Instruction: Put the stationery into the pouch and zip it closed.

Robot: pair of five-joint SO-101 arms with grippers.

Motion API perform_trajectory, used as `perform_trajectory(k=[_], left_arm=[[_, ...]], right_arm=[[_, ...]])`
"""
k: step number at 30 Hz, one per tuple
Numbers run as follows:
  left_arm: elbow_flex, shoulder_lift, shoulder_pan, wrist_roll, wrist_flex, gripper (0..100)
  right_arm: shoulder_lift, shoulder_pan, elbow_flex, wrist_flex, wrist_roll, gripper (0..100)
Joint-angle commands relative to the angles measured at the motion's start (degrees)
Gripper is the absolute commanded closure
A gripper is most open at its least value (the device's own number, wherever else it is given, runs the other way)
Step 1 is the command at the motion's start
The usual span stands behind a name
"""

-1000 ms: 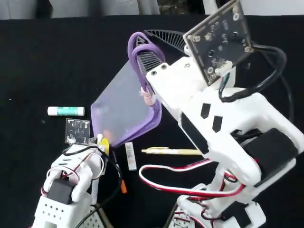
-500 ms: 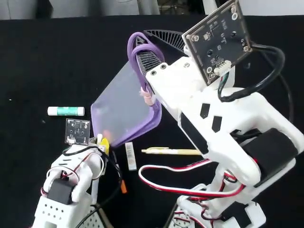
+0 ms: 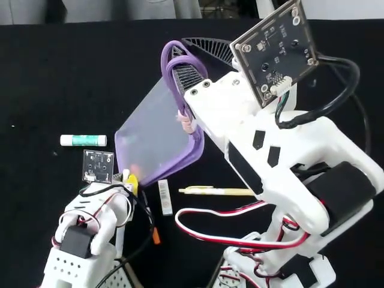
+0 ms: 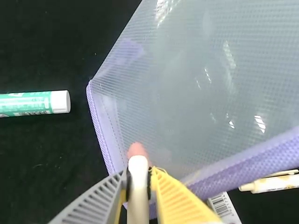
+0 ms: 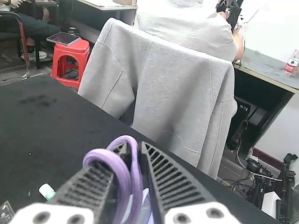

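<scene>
In the high view my right gripper [image 3: 187, 60] holds the translucent purple pouch [image 3: 157, 129] up by its purple loop [image 3: 170, 60], so the pouch hangs tilted over the black table. From the right wrist, the black ribbed jaws of my right gripper [image 5: 135, 161] are shut on that loop [image 5: 122, 161]. My left gripper [image 4: 138, 179] is shut on a white stick with a pink tip [image 4: 137, 161], whose tip touches the pouch [image 4: 196, 88] near its lower purple edge. In the high view, the left gripper [image 3: 127, 179] sits at the pouch's lower corner.
A green-and-white glue stick [image 3: 83, 140] [image 4: 32, 103] lies left of the pouch. A yellow pen [image 3: 216, 191] [image 4: 271, 182] and a small white barcoded item [image 3: 164, 197] [image 4: 219, 204] lie below it. Red and white cables [image 3: 210, 222] trail by the right arm's base.
</scene>
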Motion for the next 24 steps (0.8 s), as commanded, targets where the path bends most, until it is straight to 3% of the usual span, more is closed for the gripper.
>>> perform_trajectory(k=[1, 24], left_arm=[[4.4, 1.0, 0.0, -0.2, 5.1, 97], [4.4, 1.0, 0.0, -0.2, 5.1, 97]], right_arm=[[-0.1, 0.7, -2.1, 0.4, -0.5, 97.4], [-0.1, 0.8, -2.6, 0.6, -0.4, 97.4]])
